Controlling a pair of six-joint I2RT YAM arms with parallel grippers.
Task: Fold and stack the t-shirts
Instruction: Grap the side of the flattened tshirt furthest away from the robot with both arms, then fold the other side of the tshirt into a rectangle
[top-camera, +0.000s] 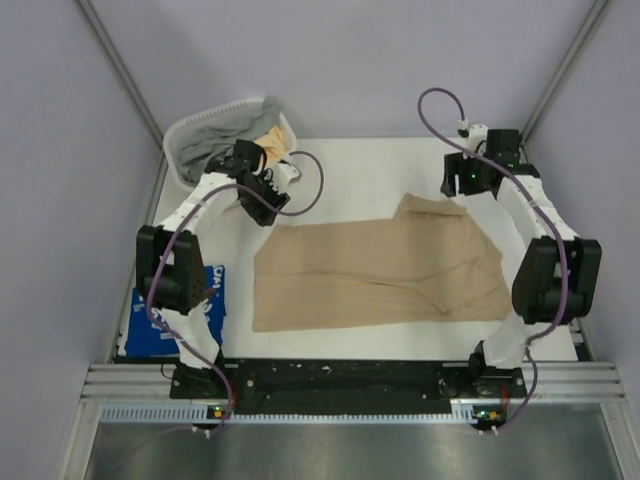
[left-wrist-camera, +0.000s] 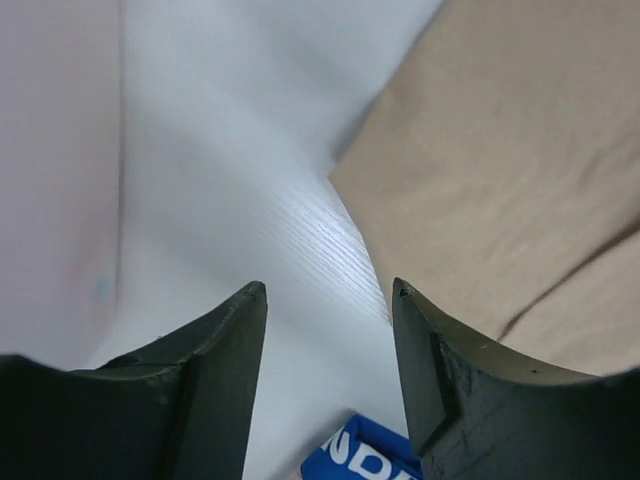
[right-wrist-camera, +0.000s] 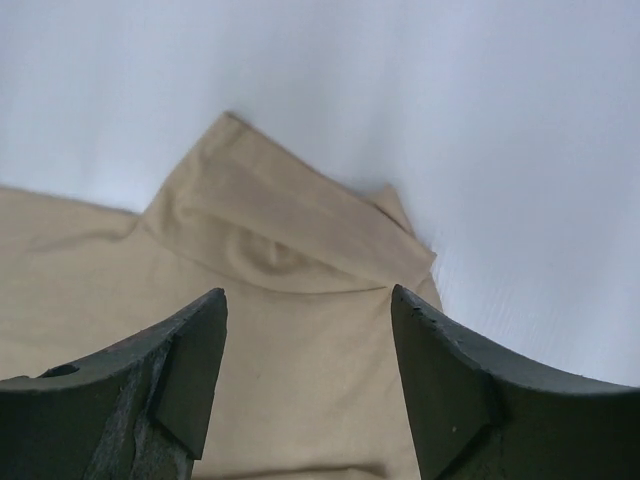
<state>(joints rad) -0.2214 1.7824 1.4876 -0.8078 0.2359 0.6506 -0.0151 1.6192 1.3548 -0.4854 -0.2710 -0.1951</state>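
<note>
The left gripper and the right gripper both hung part open and empty above the white table, the right over a folded sleeve of the plain tan cloth t-shirt spread flat mid-table, while the royal blue t-shirt lay at the near left edge.

Soft matt tan cloth t-shirt on a smooth, finely ribbed white table.

White table, pale lilac walls (metal corner struts), slotted aluminium rail along near edge.
</note>
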